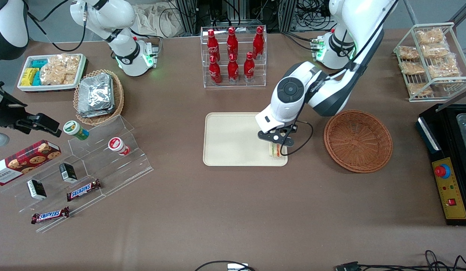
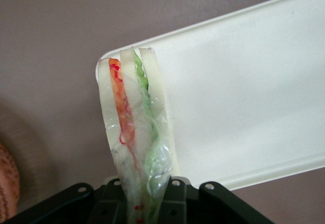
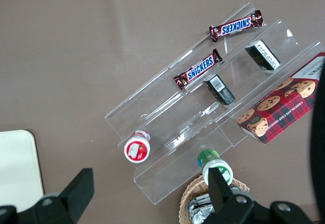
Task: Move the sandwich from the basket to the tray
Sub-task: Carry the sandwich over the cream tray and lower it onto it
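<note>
Pincer [image 1: 277, 146]: well above the tray corner nearest the basket and the front camera; clamped on the sandwich, whose wedge runs straight out from between the fingers in the wrist view.
Sandwich [image 2: 136, 132]: held in the pincer, in clear wrap, orange, red and green layers on edge. From the front it is at the tray's corner, directly under the pincer. Whether it already rests on the tray floor cannot be told.
Tray [image 1: 233, 139]: cream, flat, under the pincer and reaching away from it toward the parked arm's end; nothing on it, leaving aside the sandwich at the corner.
Basket [image 1: 358, 140]: round, reddish-brown wicker, beside the pincer toward the working arm's end of the desk [image 1: 233, 218], apart from the tray; nothing in it.
Progress (judged): pick-up and carry across appear done, since the basket holds nothing and the sandwich is over the tray.
Left to do (judged): settle the sandwich on the tray, let go, lift clear.
Risk (judged): the sandwich is close to the rim; a release here could leave it leaning on the edge.
</note>
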Available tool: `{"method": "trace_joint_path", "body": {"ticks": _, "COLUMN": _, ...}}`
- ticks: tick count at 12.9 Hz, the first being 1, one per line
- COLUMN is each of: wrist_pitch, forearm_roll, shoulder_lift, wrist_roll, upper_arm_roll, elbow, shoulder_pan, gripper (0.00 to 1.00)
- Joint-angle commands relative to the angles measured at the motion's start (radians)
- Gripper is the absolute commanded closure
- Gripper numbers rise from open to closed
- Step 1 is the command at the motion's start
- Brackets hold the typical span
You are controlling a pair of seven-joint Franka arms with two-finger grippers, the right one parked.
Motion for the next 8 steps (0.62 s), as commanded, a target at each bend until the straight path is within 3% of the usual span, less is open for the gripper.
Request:
{"method": "trace_joint_path", "body": {"ticks": 1, "wrist_pitch": 0.067, "forearm_roll": 0.063, "shoulder_lift": 0.071, "wrist_roll": -0.095, "upper_arm_roll": -0.002, "elbow": -0.022, "shoulder_pan": -0.01, "gripper": 1.0}}
{"method": "trace_joint_path", "body": {"ticks": 8, "wrist_pitch": 0.109, "forearm_roll": 0.086, "shoulder_lift": 0.1, "wrist_roll": -0.182, "upper_arm_roll": 0.001, "elbow": -0.056, "shoulder_pan": -0.001, "gripper": 1.0}}
